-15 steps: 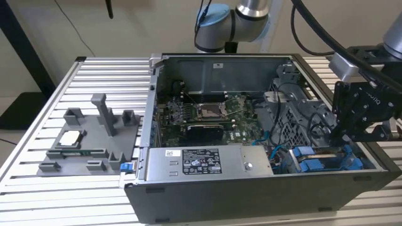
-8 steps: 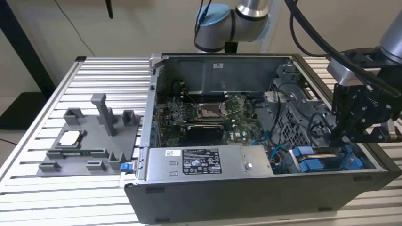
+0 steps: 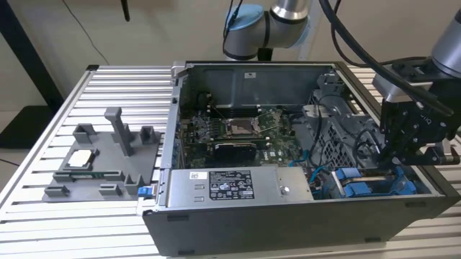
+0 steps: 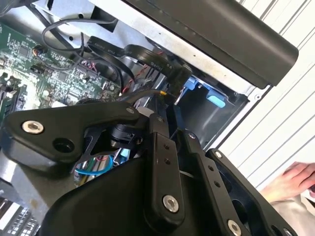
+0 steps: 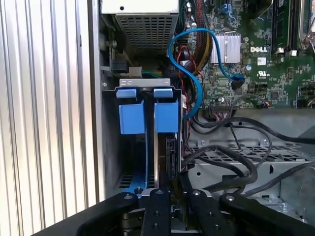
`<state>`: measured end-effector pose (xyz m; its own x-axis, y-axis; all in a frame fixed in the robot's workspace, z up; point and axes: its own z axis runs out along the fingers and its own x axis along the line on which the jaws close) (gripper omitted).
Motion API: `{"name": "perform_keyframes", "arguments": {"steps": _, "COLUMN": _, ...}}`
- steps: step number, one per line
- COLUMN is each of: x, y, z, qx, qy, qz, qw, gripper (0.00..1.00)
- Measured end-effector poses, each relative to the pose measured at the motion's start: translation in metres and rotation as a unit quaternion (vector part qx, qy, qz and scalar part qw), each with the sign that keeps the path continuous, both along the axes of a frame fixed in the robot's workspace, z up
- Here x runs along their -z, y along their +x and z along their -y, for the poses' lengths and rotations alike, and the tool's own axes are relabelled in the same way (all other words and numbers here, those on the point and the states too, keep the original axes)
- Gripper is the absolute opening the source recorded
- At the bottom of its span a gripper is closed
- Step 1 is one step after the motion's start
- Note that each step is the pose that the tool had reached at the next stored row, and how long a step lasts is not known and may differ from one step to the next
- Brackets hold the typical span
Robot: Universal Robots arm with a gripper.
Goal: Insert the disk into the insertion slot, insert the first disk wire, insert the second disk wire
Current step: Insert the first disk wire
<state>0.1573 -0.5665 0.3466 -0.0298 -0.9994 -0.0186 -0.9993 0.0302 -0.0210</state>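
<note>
— Surface and room?
— Ribbed aluminium table [image 3: 108, 91], pale wall [image 3: 165, 32] behind. Open dark case [image 3: 288, 229] set toward the table's edge on the exterior view's right.
— And the disk [image 5: 167, 152]?
— Standing on edge in the insertion slot [image 3: 358, 189], at the case's near corner. Thin grey slab, glossy blue plastic carrier tabs [image 5: 166, 115].
— Gripper [image 5: 173, 182]?
— Black, jointed, pinched narrow at the disk's edge. Unclear whether holding it.

End effector [image 4: 170, 110] at insertion slot [image 4: 206, 120] (blue fittings inside); motherboard [image 4: 44, 73], black cables [image 4: 113, 49] alongside; hand [image 4: 293, 181] nearby.
</note>
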Motion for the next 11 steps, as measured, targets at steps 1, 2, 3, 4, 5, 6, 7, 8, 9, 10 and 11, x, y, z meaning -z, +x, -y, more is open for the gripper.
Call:
{"name": "perform_keyframes", "arguments": {"steps": 1, "x": 0.0005, "y": -0.0005, "z": -0.0002, "qx": 0.000, "qy": 0.0000, "qz": 0.0010, "qw": 1.0000, "gripper": 0.19}}
{"name": "perform_keyframes", "arguments": {"steps": 2, "x": 0.0011, "y": -0.0012, "z": -0.0002, "qx": 0.000, "qy": 0.0001, "qz": 0.0016, "qw": 1.0000, "gripper": 0.19}}
{"name": "perform_keyframes", "arguments": {"steps": 3, "x": 0.0015, "y": -0.0019, "z": -0.0002, "qx": 0.000, "qy": 0.0001, "qz": 0.0021, "qw": 1.0000, "gripper": 0.19}}
{"name": "perform_keyframes", "arguments": {"steps": 4, "x": 0.0019, "y": -0.0024, "z": -0.0002, "qx": 0.000, "qy": 0.0001, "qz": 0.0024, "qw": 1.0000, "gripper": 0.19}}
{"name": "perform_keyframes", "arguments": {"steps": 5, "x": 0.0022, "y": -0.0027, "z": -0.0002, "qx": 0.000, "qy": 0.0000, "qz": 0.0027, "qw": 1.0000, "gripper": 0.19}}
{"name": "perform_keyframes", "arguments": {"steps": 6, "x": 0.0027, "y": -0.0033, "z": -0.0003, "qx": 0.000, "qy": 0.0000, "qz": 0.0030, "qw": 1.0000, "gripper": 0.19}}
{"name": "perform_keyframes", "arguments": {"steps": 7, "x": 0.0033, "y": -0.0039, "z": -0.0002, "qx": 0.000, "qy": -0.0001, "qz": 0.0034, "qw": 1.0000, "gripper": 0.19}}
{"name": "perform_keyframes", "arguments": {"steps": 8, "x": 0.0038, "y": -0.0042, "z": -0.0003, "qx": 0.000, "qy": -0.0001, "qz": 0.0038, "qw": 1.0000, "gripper": 0.19}}
{"name": "perform_keyframes", "arguments": {"steps": 9, "x": 0.0042, "y": -0.0043, "z": -0.0003, "qx": 0.000, "qy": -0.0001, "qz": 0.0041, "qw": 1.0000, "gripper": 0.19}}
{"name": "perform_keyframes", "arguments": {"steps": 10, "x": 0.0046, "y": -0.0043, "z": -0.0003, "qx": 0.000, "qy": 0.0000, "qz": 0.0044, "qw": 1.0000, "gripper": 0.19}}
{"name": "perform_keyframes", "arguments": {"steps": 11, "x": 0.0050, "y": -0.0044, "z": -0.0004, "qx": 0.000, "qy": 0.0000, "qz": 0.0046, "qw": 1.0000, "gripper": 0.19}}
